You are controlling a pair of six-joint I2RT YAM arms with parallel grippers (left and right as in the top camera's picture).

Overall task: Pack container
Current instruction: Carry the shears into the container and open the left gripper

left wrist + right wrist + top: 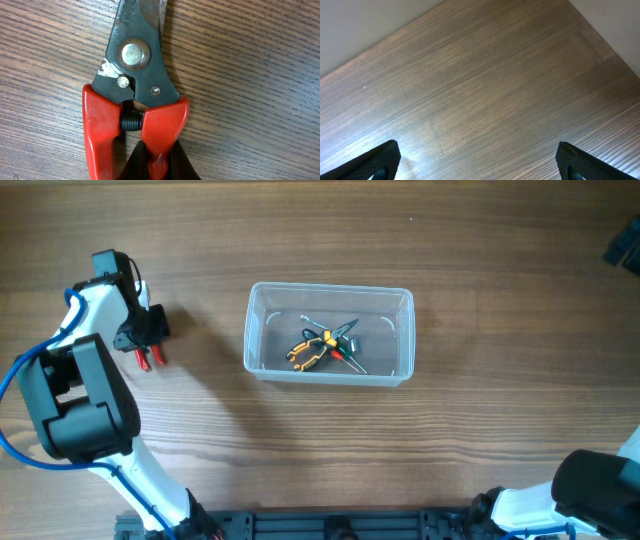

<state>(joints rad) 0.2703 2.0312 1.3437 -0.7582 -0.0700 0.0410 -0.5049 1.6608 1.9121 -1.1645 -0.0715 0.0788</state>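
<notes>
Slip risk: left gripper point(159, 161) pinches just one handle of red cutters point(136, 56), mid-left in overhead. On lift, tool may swivel or drop. Container point(330, 376) sits centre frame. Right gripper point(477, 156) spread wide, empty.

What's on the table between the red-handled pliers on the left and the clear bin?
Nothing: the overhead view shows only bare wooden table between the red-handled pliers and the clear bin.

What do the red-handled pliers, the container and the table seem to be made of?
Red-handled pliers: dark, dull metal head with a shiny rivet; handles probably glossy red plastic coating. Container: clear plastic, tools show through it. Table: wood or laminate, by its grain.
</notes>
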